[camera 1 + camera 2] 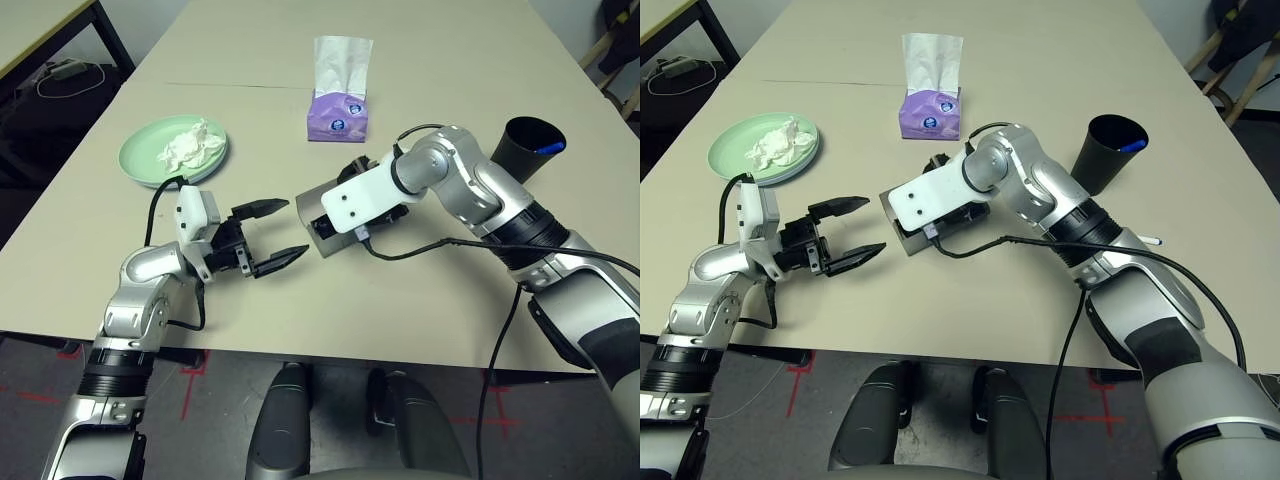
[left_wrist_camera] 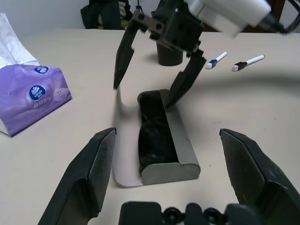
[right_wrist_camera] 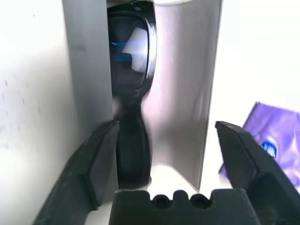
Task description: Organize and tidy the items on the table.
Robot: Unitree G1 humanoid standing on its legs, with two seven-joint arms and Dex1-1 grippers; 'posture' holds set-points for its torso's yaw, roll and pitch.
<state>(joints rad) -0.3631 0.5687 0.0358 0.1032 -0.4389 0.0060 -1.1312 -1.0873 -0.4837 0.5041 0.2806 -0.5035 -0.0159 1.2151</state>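
One glasses case, one sunglasses, one plate, one tissue — one cup, three pens, one tissue box

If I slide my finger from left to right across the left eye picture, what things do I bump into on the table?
Green plate with crumpled tissue → left claw → purple tissue box → black cup.

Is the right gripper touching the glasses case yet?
Cannot tell. In the left wrist view the right gripper straddles the open grey glasses case, one finger tip meeting its rim line, but no view shows contact or a gap plainly.
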